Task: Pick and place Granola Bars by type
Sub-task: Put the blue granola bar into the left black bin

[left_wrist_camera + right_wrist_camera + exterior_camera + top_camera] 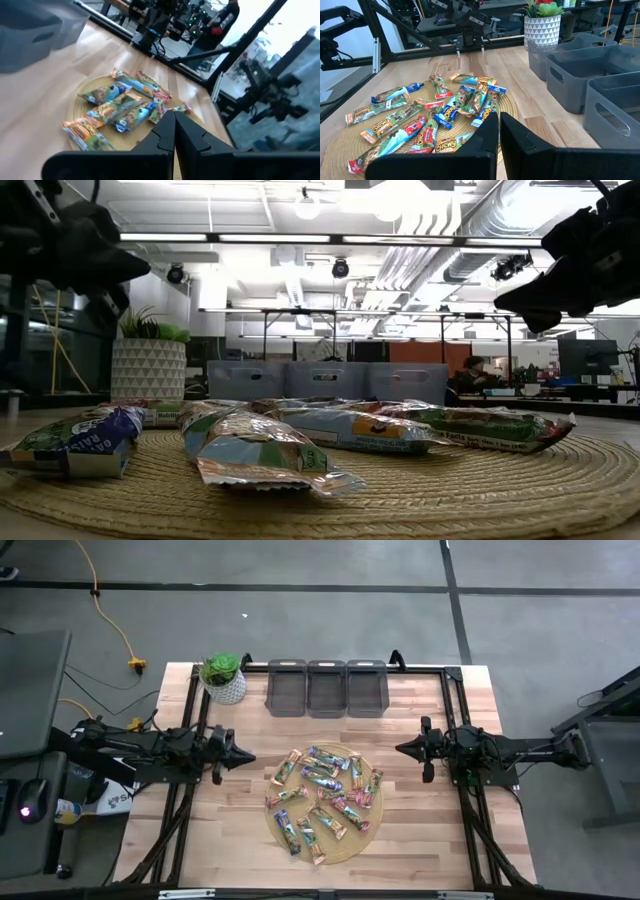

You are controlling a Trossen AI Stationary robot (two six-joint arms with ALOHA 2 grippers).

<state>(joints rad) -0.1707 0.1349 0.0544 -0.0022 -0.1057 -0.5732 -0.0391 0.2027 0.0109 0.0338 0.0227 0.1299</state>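
Lying jumbled across the round woven straw mat [352, 840], the shiny foil-wrapped Granola Bars [322, 798] in blue-green, tan and red wrappers sat unsorted at the table's middle, some overlapping, so none yet belonged to a type group. Behind the mat, three grey plastic bins [327, 688] stood side by side along the far edge of the pale wooden table [420, 840]; I judged them to be the destinations, one per kind, and all three looked empty from above. A green plant in a white patterned pot [223, 678] stood just beside the leftmost bin, clear of the work. My left gripper [242, 756] hovered off the mat's left rim, its fingers pressed together and pointing at the heap. My right gripper [402, 749] hovered well off the mat's right side, fingers likewise closed on nothing. Both arms faced the pile, which I took as readiness for a first pick.
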